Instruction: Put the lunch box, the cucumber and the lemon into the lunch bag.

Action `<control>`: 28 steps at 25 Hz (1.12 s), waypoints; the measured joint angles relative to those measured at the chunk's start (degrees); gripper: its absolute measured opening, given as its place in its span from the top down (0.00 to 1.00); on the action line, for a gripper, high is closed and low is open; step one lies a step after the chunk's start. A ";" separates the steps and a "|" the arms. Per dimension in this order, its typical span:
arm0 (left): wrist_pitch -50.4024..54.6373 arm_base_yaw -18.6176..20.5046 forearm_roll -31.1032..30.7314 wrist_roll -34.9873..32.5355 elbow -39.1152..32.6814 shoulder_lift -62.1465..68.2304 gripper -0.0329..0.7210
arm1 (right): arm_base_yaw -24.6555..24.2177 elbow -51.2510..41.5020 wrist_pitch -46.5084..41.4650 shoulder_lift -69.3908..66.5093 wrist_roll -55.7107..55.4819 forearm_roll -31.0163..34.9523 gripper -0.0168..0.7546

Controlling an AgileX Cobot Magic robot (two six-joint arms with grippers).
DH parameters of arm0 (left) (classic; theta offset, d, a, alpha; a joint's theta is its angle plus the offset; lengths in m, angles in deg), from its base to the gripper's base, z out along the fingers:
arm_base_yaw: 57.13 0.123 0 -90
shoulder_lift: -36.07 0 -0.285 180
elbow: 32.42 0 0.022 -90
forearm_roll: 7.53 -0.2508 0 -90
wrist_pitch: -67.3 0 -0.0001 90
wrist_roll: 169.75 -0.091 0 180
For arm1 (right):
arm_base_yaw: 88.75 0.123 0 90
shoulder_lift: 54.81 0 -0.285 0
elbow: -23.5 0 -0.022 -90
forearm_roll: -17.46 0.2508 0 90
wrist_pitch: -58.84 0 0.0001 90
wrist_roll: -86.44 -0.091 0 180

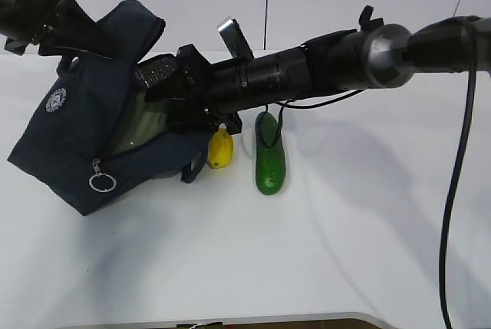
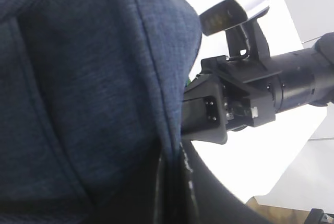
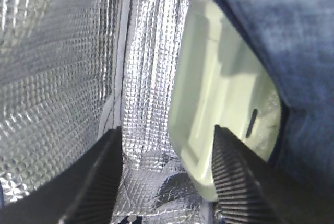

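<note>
1. The lunch bag (image 1: 73, 141) lies tilted on the white table (image 1: 345, 237), mouth open; the lunch box (image 3: 219, 114) sits inside against the foil lining.
2. The right gripper (image 3: 167, 174) reaches into the bag, fingers spread apart, holding nothing.
3. The left gripper (image 1: 73, 26) is at the bag's top edge; its fingers are hidden.
4. The cucumber (image 1: 268, 162) lies outside.
5. The lemon (image 1: 221, 150) lies beside it.
6. The bag's round logo (image 1: 55, 100) is unreadable.

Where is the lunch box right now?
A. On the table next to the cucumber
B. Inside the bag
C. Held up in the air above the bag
B: the right wrist view shows the pale green lunch box sitting against the bag's silver lining, while only the lemon and cucumber lie on the table.
</note>
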 joint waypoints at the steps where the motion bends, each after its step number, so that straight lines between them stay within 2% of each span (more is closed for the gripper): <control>1: -0.04 0.00 0.00 0.00 0.00 0.00 0.96 | 0.00 0.00 -0.04 0.00 -0.04 -0.01 0.41; 8: -0.04 0.00 0.00 0.00 0.00 0.00 0.96 | 0.00 0.00 -0.52 0.00 -0.13 0.02 0.41; 14: 0.21 0.00 0.00 0.00 0.00 0.00 0.96 | 0.00 0.00 -2.92 0.00 5.14 -0.44 0.41; 28: 2.45 0.00 0.00 0.00 0.00 0.00 0.96 | -0.97 0.00 -4.62 5.85 5.22 -13.57 0.41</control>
